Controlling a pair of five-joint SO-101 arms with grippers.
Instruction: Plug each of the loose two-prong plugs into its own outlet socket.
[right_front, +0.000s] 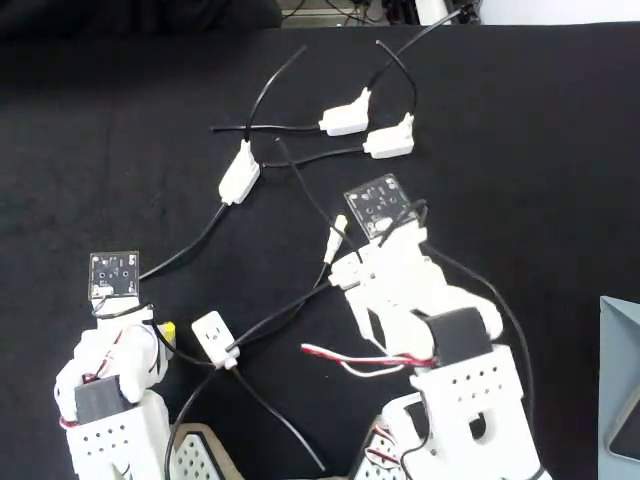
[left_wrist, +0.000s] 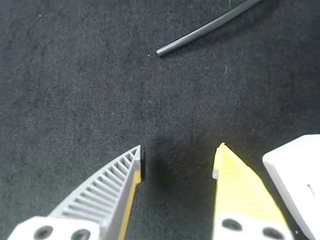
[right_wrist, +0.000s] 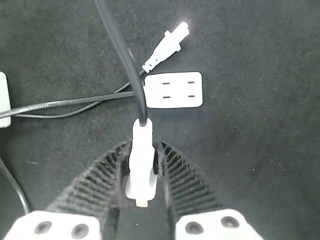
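Lying matt and fuzzy as black cloth over the table (right_front: 540, 120); gleaming as smooth white plastic on the plug (right_wrist: 141, 165) and outlet socket (right_wrist: 172, 90); shining faintly along the black-sheathed cord (right_wrist: 121, 50); showing ribbed matt plastic on the fingers (left_wrist: 107, 187).

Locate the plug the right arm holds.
Right wrist view: plug sits between the right fingers, just short of a white socket.

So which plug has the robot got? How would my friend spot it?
Find the black table, then the right gripper over it. The white plug is pinched between its dark ribbed fingers, black cord running out ahead. The other loose plug lies free on the table beyond the white socket block.
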